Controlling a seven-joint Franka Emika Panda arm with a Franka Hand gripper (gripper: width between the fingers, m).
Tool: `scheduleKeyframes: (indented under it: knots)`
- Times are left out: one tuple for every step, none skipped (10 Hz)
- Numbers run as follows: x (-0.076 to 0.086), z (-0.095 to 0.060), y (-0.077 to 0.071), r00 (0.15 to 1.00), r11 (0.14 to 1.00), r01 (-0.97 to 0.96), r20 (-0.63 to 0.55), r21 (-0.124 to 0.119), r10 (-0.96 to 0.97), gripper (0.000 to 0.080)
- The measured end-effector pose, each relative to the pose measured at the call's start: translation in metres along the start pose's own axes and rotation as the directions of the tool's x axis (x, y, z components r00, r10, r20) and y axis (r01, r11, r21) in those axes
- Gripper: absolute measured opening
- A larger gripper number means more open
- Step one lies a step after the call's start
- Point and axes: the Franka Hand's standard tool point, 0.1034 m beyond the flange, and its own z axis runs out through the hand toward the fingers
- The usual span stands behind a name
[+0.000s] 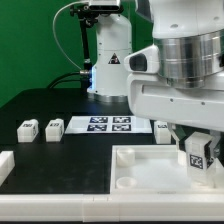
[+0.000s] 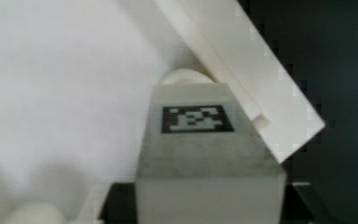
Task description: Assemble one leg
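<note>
My gripper [image 1: 196, 143] is shut on a leg [image 1: 196, 155], a small white block with a black-and-white tag. It holds the leg upright over the right-hand corner of the large white tray [image 1: 140, 172], as seen in the exterior view. In the wrist view the leg [image 2: 199, 130] fills the middle between the dark fingers [image 2: 123, 200] of my gripper [image 2: 202, 200]. Its far end sits close to the tray's raised rim [image 2: 247, 60]. I cannot tell if the leg touches the tray. Two more legs [image 1: 27, 127] [image 1: 53, 127] lie on the dark table at the exterior view's left.
The marker board [image 1: 110, 124] lies behind the tray. Another white part [image 1: 5, 165] is at the exterior view's left edge. A robot base [image 1: 108, 60] stands at the back.
</note>
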Motion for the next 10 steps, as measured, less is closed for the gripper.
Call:
scheduleKeyframes:
  knots:
    - [0.000, 0.000, 0.000, 0.994, 0.994, -0.113, -0.007, -0.001, 0.113, 0.0291]
    - [0.002, 0.000, -0.002, 0.957, 0.958, -0.288, -0.019, 0.010, 0.288, 0.0292]
    - [0.001, 0.000, -0.001, 0.903, 0.903, -0.429, -0.027, 0.010, 0.429, 0.0294]
    - [0.000, 0.000, -0.001, 0.862, 0.863, -0.506, -0.026, 0.007, 0.506, 0.0294]
    - [-0.004, 0.000, -0.003, 0.784, 0.785, -0.620, -0.028, 0.007, 0.620, 0.0294]
    - [-0.007, 0.000, -0.005, 0.737, 0.737, -0.675, -0.033, 0.010, 0.675, 0.0294]
    - [-0.009, 0.000, -0.006, 0.742, 0.742, -0.670, -0.038, 0.013, 0.670, 0.0294]
    - [-0.008, 0.000, -0.006, 0.770, 0.770, -0.637, -0.039, 0.011, 0.637, 0.0298]
    - [-0.009, 0.001, -0.006, 0.813, 0.814, -0.581, -0.040, 0.007, 0.580, 0.0298]
    - [-0.012, 0.002, -0.007, 0.874, 0.875, -0.485, -0.039, 0.001, 0.485, 0.0510]
